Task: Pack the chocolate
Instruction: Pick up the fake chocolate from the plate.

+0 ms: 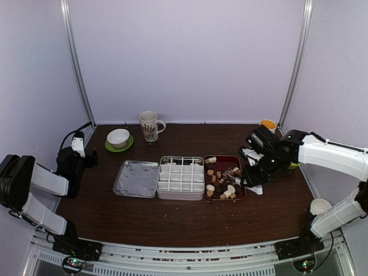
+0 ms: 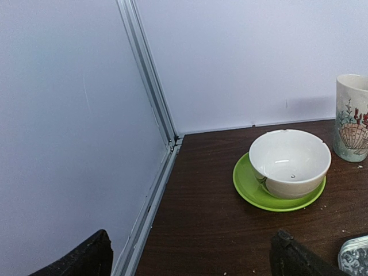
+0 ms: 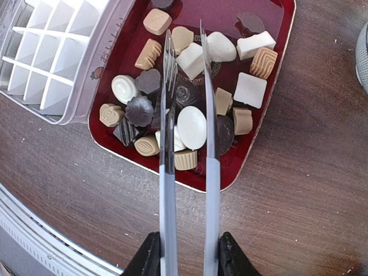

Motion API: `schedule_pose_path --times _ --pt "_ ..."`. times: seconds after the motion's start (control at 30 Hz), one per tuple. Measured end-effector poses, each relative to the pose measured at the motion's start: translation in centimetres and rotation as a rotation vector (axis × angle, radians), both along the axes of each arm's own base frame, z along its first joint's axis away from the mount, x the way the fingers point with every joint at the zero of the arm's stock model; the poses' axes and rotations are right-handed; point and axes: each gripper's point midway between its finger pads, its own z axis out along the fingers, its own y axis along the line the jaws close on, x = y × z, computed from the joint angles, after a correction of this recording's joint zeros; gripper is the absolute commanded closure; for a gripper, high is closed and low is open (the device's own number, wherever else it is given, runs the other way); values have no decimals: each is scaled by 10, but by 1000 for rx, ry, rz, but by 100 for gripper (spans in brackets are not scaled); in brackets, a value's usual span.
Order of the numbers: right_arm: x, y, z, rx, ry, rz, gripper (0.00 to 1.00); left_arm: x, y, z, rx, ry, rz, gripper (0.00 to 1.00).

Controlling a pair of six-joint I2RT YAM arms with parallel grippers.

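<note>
Top: chocolate (image 1: 221, 184) piled in red tray (image 1: 229, 161), right of divided box (image 1: 181, 175)
Left wrist: left hand (image 2: 190, 259) spread, empty
Right wrist: right hand (image 3: 185, 256) pinching tongs (image 3: 168, 172), blades straddling white oval (image 3: 191, 126), contact unclear. Judged: pieces light, stiff, slick; squeeze flat sides gently

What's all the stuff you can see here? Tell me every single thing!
chocolate: many pieces, dark brown, tan and white, in the tray
tray: one, dark red, right of the divided box
divided box: one, white, mid-table
lid: one, silvery, left of the box
bowl: one, white, on the saucer
saucer: one, green, back left
mug: one, cream with a shell picture, right of the bowl
orange cup: one, back right corner
white cup: one, right edge
tongs: one pair, metal, over the tray
left gripper: black, open, facing the bowl
right gripper: black, shut on the tongs
</note>
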Motion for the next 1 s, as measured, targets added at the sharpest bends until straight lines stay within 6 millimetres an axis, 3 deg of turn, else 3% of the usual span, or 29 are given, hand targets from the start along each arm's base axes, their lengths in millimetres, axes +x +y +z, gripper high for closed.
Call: schedule_pose_path --times 0.47,0.77,1.0 --pt "3 2 16 34 -48 3 75 0 0 0 0 0 0 2" --pt "7 12 44 137 -132 23 76 0 0 0 0 0 0 2" --pt "9 24 53 204 -159 55 76 0 0 0 0 0 0 2"
